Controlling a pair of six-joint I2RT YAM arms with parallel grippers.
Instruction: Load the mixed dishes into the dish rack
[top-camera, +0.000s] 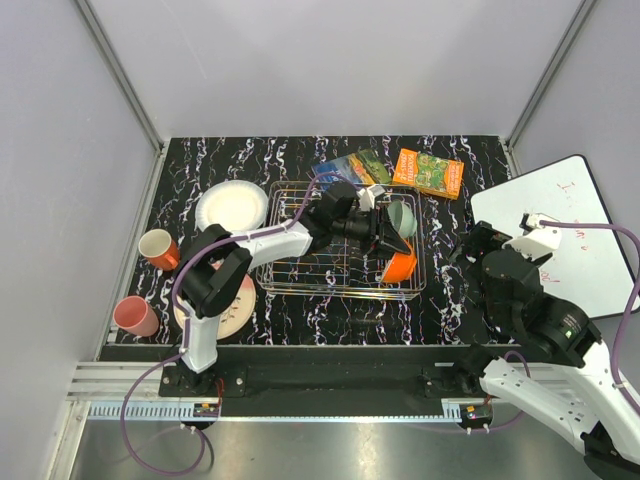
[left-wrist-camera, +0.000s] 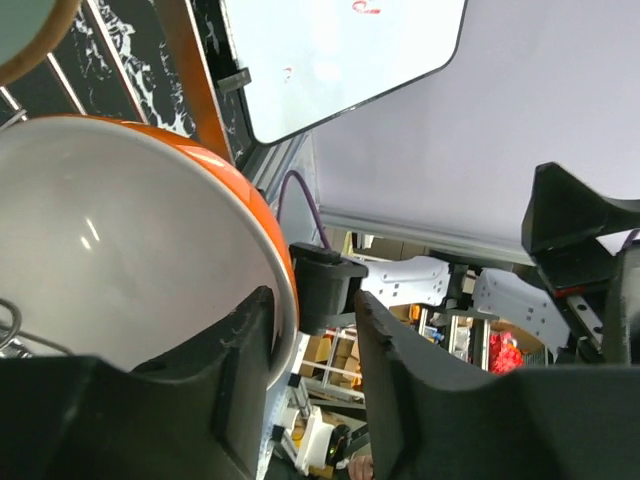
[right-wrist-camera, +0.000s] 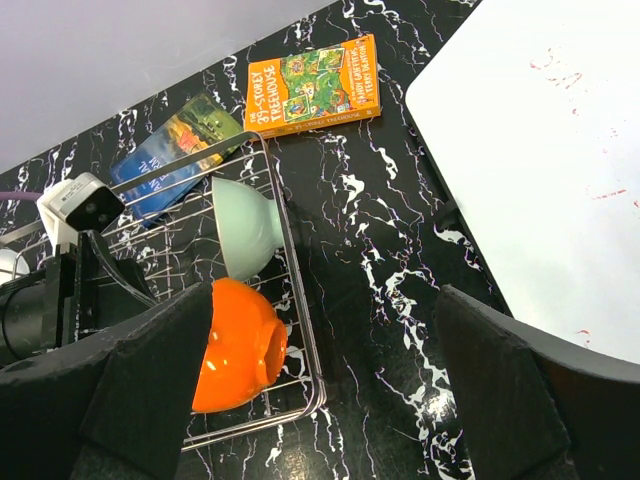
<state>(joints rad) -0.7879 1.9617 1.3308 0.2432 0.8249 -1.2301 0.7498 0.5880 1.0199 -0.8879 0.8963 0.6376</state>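
While fingers (left-wrist-camera: 238, 350) of left gripper (left-wrist-camera: 312, 315) stand apart astride rim of orange bowl (left-wrist-camera: 120, 240), grip looks slack: bowl on edge at dish rack (top-camera: 300, 275) rt end, wires propping it. Right gripper (right-wrist-camera: 325, 385) wide open, empty.

The table (right-wrist-camera: 370, 260) is black, veined white; the orange bowl (right-wrist-camera: 235, 345) is cream inside; the other bowl (right-wrist-camera: 245, 230) is pale green. The board (right-wrist-camera: 540, 150) is white, marked red.

L arm (top-camera: 268, 241) reaches from lower-left base to frame centre, elbow bent. L claw (left-wrist-camera: 313, 300) turned sideways, jaws partly apart. R arm (top-camera: 545, 322) folded at lower right. R claw (right-wrist-camera: 325, 300) jaws spread wide.
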